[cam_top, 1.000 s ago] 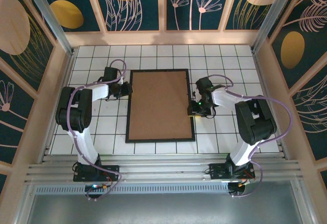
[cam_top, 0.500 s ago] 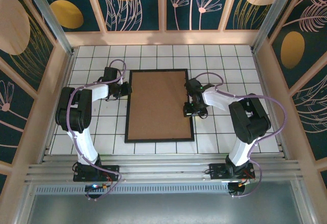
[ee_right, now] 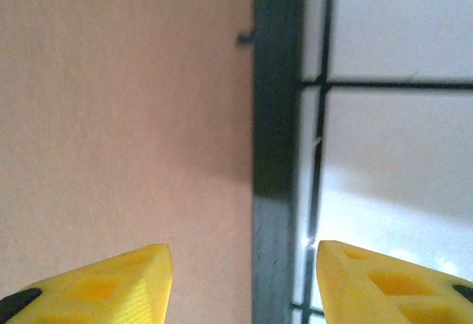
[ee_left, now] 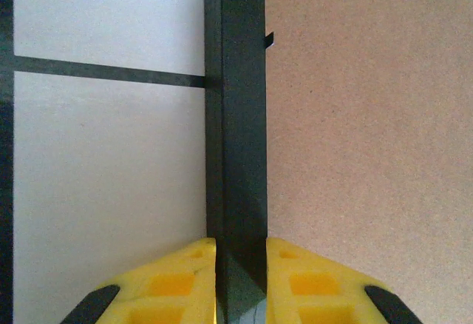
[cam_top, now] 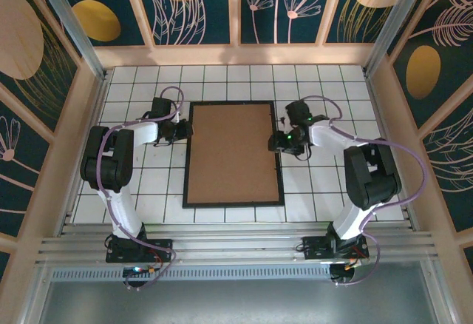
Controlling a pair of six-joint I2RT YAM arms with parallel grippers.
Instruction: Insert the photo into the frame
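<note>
The frame (cam_top: 233, 203) lies flat on the tiled table (cam_top: 318, 191), its brown board (cam_top: 233, 154) facing up. My left gripper (cam_top: 182, 128) is at the frame's left edge, near the far corner. From my left wrist, its yellow fingers (ee_left: 177, 283) pinch the black rail (ee_left: 240, 117) between them. My right gripper (cam_top: 279, 140) is at the right edge, jaws wide apart. One finger (ee_right: 103, 287) is over the board and the other over the tiles, astride the rail (ee_right: 277, 117). That view is blurred, and they seem to hang just above it.

The thin black frame (ee_left: 236, 117) lies flat on white tiles (ee_left: 111, 176), brown backing (cam_top: 233, 154) inside.
</note>
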